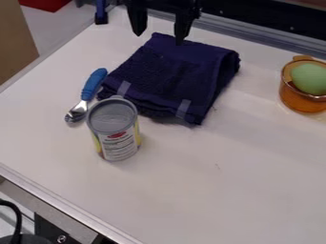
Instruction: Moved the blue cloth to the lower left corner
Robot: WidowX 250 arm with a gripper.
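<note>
The gripper (159, 32) hangs at the top of the view, open, its two black fingers apart with nothing between them. One fingertip is over the back edge of the dark blue cloth (168, 71), the other just behind the cloth's back left corner; whether they touch it I cannot tell. Folded into a rough square, the cloth lies on the upper middle of the white table (235, 167), two pale strips along its front side.
A can (115, 131) stands upright at the cloth's front left corner. Left of the cloth lies a blue-handled spoon (93, 86). An amber pot (302, 97) holding a green egg-like object (310, 77) is at the right edge. A metal rail borders the table's back.
</note>
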